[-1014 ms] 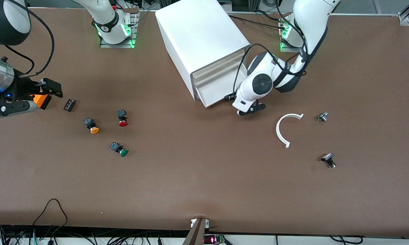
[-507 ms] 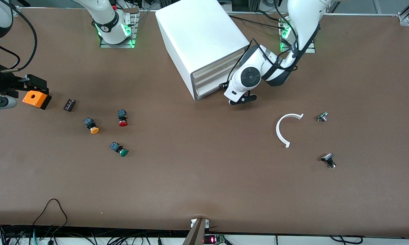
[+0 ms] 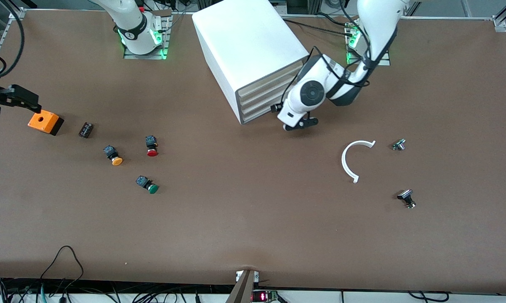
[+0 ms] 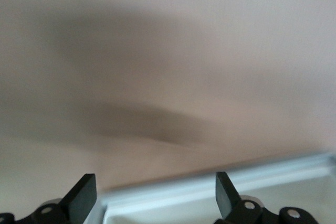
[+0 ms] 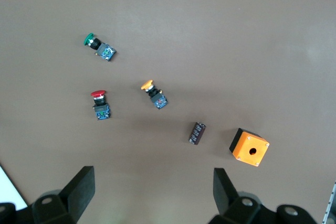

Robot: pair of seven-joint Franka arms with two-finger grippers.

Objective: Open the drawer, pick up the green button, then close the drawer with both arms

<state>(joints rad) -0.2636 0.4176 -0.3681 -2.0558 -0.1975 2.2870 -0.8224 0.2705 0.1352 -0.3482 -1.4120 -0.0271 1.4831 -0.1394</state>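
The right end effector (image 3: 15, 97), fingers spread and empty, is held over the orange box (image 3: 45, 122) at the right arm's end of the tabletop (image 3: 253, 227), the green-capped button (image 3: 147, 184) is seen lying nearest the front camera among three buttons, and the left end effector (image 3: 297, 125), likewise spread and empty, is poised in front of the shut lowest drawer (image 3: 259, 113) of the white cabinet (image 3: 249, 46).

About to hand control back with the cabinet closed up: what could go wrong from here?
1. The left gripper sits open right at the front of the drawer; pulling away at an angle could catch it and drag the cabinet.
2. The green button lies on the table near the red button and orange button; the right gripper, open above the orange box, could pick the wrong one.
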